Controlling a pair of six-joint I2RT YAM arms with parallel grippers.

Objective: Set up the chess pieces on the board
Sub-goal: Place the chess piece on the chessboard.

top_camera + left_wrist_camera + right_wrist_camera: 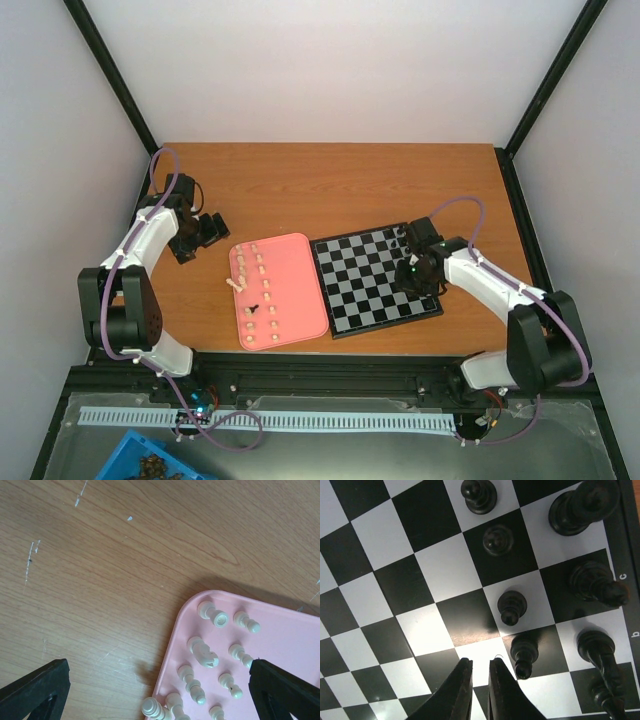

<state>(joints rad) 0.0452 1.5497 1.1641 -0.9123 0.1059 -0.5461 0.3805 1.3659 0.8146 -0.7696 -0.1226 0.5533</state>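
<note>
Right wrist view: the right gripper (480, 664), fingers nearly pressed together on nothing, hangs over the board (395, 580) just beside a black pawn (524, 655). It should rise straight up so it doesn't clip that pawn. The left gripper (157, 680) is spread wide over the table beside the tray (280, 630), where cream pieces (202, 651) stand upright and are best pinched across the stem.
</note>
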